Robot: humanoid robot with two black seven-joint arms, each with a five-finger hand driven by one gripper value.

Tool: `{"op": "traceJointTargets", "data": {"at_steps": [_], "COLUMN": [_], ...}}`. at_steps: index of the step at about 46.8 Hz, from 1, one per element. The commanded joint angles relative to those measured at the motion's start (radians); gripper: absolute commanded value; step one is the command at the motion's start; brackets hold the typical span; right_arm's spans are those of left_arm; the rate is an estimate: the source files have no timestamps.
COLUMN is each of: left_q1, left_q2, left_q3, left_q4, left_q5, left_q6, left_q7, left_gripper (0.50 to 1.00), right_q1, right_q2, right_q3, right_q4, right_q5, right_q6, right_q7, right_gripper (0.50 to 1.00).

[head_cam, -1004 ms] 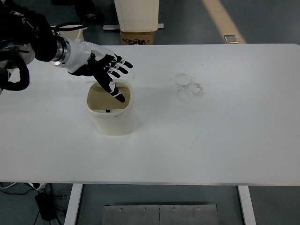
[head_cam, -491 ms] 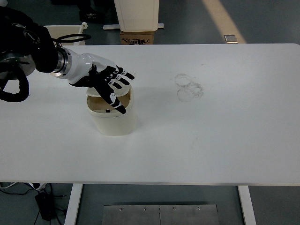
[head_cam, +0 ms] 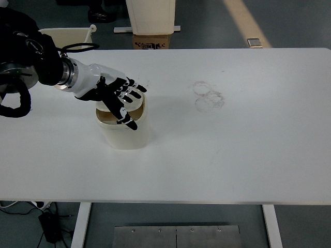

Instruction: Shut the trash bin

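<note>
— Locating bin (head_cam: pixel 124 133): cream, upright on table (head_cam: pixel 232 155), left of centre, long axis vertical, mouth facing up. Opening partly visible as a brown gap on the near side of the top.

— Confirming. Lid state?

— Lid apparently tilted under the hand, not yet seated; exact angle hidden.

— Noting left hand (head_cam: pixel 111 93): flat over the top, fingers (head_cam: pixel 133 92) spread and extended, pinching nothing, thumb pointing toward the near rim. Contact with lid likely, not certain.

— Step in hand: pressing lid down, judged mid-way.

— Next move: pushing straight down and slightly forward until flush with rim; keeping force centred to avoid tipping the bin.

— Right hand?

— Out of view. Faint ring marks (head_cam: pixel 208 96) farther right; irrelevant.
</note>
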Motion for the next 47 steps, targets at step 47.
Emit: {"op": "traceJointTargets", "data": {"at_steps": [47], "left_q1": [0.066], "left_q2": [0.009], "left_q3": [0.013], "left_q4": [0.0], "left_q5": [0.0], "left_q6": [0.021], "left_q7": [-0.023], "left_gripper": [1.0], "right_q1": [0.0], "right_q2": [0.0], "right_q3": [0.0], "right_q4": [0.0], "right_q5": [0.002], "right_q6": [0.0], "right_q7": [0.0], "right_gripper": [0.991]}}
